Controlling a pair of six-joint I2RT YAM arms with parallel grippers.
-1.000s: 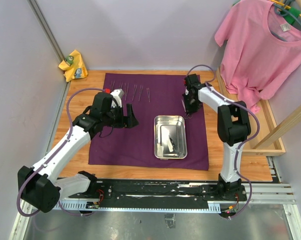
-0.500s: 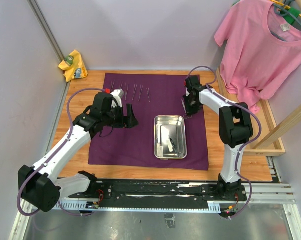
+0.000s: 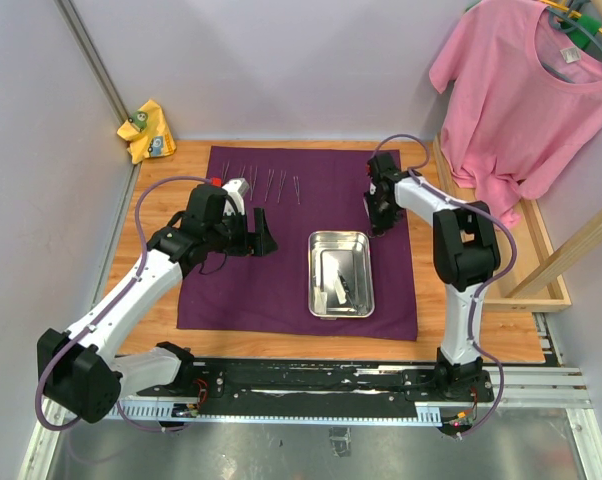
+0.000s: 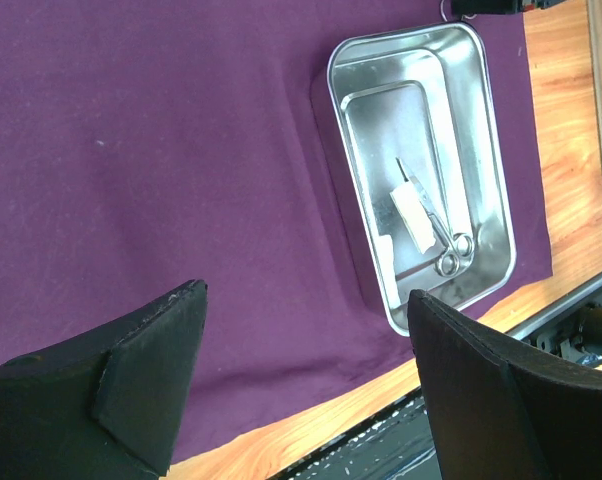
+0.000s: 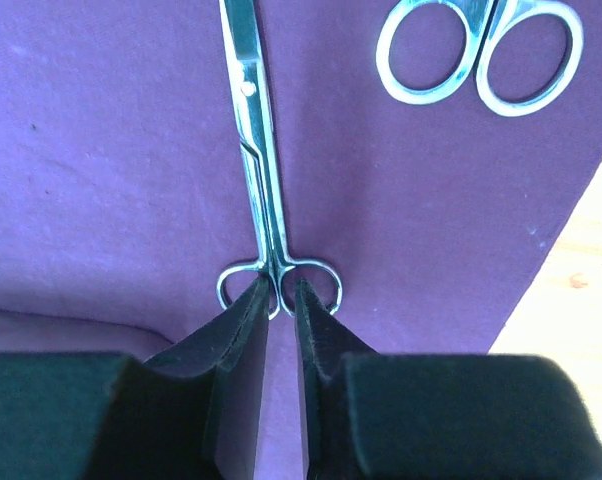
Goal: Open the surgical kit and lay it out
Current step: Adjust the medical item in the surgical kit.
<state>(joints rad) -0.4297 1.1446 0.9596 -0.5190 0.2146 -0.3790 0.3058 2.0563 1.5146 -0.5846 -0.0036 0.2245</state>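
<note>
While the left end effector hung empty, fingers wide apart, over the purple cloth, left of the steel tray holding scissors and gauze, the right end effector at the cloth's upper right pinched a ring-handled instrument between its rings. So thin a hold could let it swivel or slip, or catch cloth and drag the neighbouring rings.

Left arm reaches forward and inward, its tool held with jaws wide apart. Right arm, elbow up, points its tool down, fingers nearly together, pinching scissors.
</note>
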